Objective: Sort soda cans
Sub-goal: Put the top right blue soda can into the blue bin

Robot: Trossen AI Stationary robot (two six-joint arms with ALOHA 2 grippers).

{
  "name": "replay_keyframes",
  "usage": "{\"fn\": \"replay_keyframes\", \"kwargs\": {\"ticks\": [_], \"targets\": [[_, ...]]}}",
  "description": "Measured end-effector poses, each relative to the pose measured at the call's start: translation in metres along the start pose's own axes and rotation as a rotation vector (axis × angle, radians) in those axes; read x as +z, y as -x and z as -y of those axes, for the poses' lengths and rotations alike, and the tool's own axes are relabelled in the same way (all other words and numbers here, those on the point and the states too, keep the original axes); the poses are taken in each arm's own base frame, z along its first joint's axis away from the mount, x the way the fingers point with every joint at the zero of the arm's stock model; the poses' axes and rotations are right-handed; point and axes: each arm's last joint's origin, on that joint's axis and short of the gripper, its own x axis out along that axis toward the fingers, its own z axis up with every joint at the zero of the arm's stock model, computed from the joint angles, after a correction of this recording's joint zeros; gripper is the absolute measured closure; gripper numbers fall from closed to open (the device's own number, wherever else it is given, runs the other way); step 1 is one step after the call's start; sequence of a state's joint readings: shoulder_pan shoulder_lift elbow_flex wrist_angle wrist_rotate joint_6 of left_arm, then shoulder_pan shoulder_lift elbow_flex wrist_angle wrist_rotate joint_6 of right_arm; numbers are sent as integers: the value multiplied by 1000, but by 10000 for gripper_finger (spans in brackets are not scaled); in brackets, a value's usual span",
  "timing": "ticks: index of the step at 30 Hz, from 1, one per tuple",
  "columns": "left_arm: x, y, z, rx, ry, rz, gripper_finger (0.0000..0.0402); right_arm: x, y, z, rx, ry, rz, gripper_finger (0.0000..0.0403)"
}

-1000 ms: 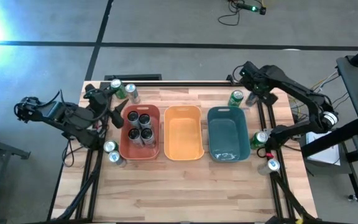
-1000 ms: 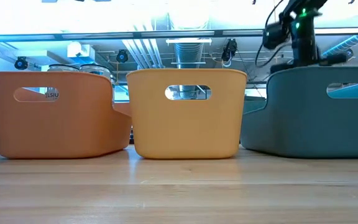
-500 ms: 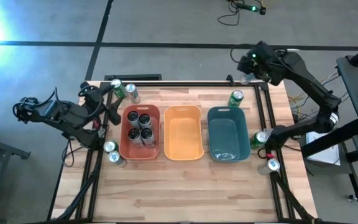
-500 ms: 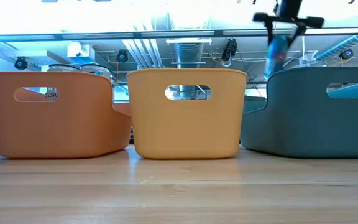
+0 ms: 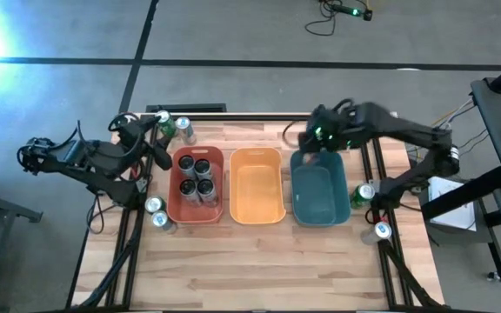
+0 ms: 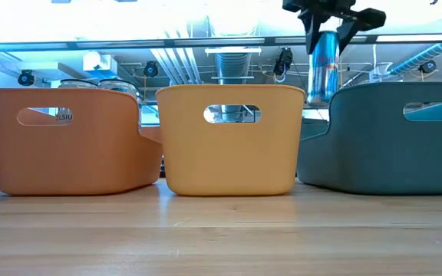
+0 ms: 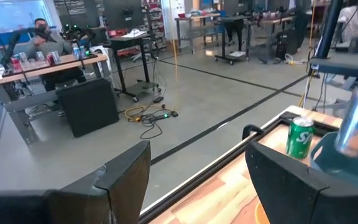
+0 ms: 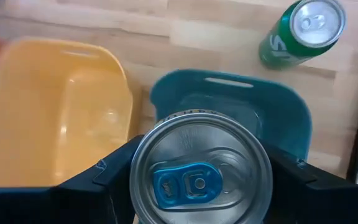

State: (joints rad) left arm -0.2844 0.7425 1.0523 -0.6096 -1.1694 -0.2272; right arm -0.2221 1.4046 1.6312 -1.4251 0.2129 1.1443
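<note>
1. Your right gripper (image 6: pixel 324 31) is clamped on a silver-blue can (image 8: pixel 201 171), fingers pressed to either side of it. The can hangs upright, clear of every bin.
2. Change noted: one second ago this gripper was low at the table's far right corner; half a second ago it had lifted the can there. It has now swung inward to the far end of the teal bin (image 5: pixel 320 196), near the gap toward the orange-yellow bin (image 5: pixel 257 187).
3. Judgement: pickup is complete and you are in the carry. Which bin is meant is not settled by this position; the right wrist view shows both below the can.
4. Your left gripper (image 7: pixel 197 180) waits, fingers spread and empty, at the table's far left by the green cans (image 5: pixel 170 126).
5. Remaining stock: the red bin (image 5: pixel 177 204) holds four dark cans (image 5: pixel 197 176); a green can (image 8: pixel 302 32) stands beyond the teal bin; others stand at both table edges. Much sorting remains.
</note>
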Motion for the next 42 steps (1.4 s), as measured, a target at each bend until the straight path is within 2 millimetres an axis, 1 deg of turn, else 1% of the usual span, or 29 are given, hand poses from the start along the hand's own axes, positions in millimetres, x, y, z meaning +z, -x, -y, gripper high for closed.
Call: {"fn": "replay_keyframes", "kwargs": {"ticks": [4, 8, 12, 19, 23, 25, 29, 31, 35, 42], "targets": [[1, 0, 1, -1, 14, 6, 155, -10, -28, -12, -113, 31, 11, 167], [2, -1, 2, -3, 23, 10, 155, -12, -58, -11, -197, 51, -13, 170], [1, -3, 7, -2, 13, 5, 155, -8, -83, -10, -159, 43, -35, 166], [-3, -9, 21, -1, -33, -15, 155, -14, -117, -1, -129, 25, -90, 171], [-6, -12, 29, 2, -62, -27, 155, -16, -126, -1, -103, 13, -79, 164], [-7, -14, 32, -3, -72, -33, 155, -18, -130, 1, -116, -4, -84, 165], [-10, -16, 39, -67, -87, -59, 155, -19, -133, 2, -109, -4, -91, 169], [-11, -17, 41, -77, -77, -66, 155, -19, -133, 2, -100, -3, -100, 164], [-11, -18, 43, -76, -65, -66, 155, -20, -134, 2, -98, -3, -110, 150], [-8, -16, 42, -102, -17, -60, 155, -21, -135, 3, -101, -14, -118, 150]]}}
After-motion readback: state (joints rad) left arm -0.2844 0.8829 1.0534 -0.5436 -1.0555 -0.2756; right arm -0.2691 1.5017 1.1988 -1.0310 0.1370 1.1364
